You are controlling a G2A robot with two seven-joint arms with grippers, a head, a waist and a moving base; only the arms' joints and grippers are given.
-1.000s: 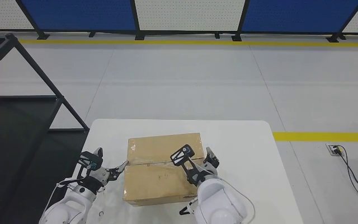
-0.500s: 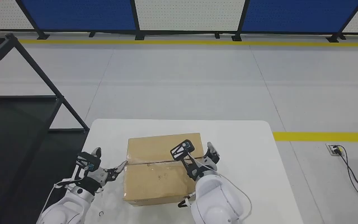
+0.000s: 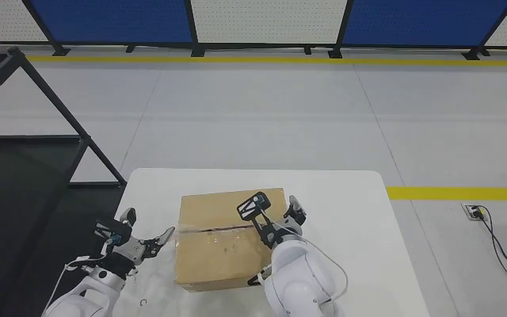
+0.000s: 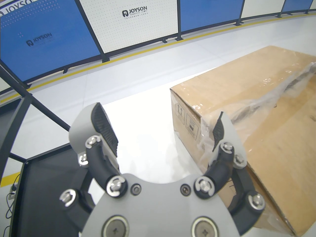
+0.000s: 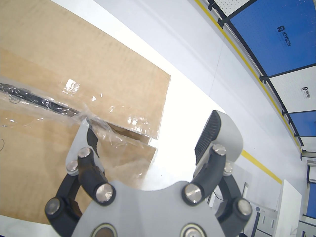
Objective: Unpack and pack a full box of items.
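A brown cardboard box (image 3: 226,242) lies on the white table (image 3: 348,206), its top seam partly open, with clear, wrinkled tape (image 4: 271,94) loose along it. My left gripper (image 3: 148,224) is open at the box's left end; in the left wrist view (image 4: 161,127) one fingertip (image 4: 219,128) sits against the taped corner of the box (image 4: 259,80). My right gripper (image 3: 275,210) is open over the box's right end. In the right wrist view (image 5: 150,134) one finger (image 5: 91,138) rests on the tape by the seam of the box (image 5: 74,57), and the other hangs past the box edge above the table.
A black metal rack (image 3: 47,158) stands just left of the table, its dark shelf (image 4: 44,173) below the left gripper. Bare tabletop stretches to the right of the box. Blue and white partition panels (image 3: 261,20) line the far floor.
The left arm has drawn back a little toward the table's near left corner. The right gripper has shifted slightly farther over the box's top. The box has stayed put.
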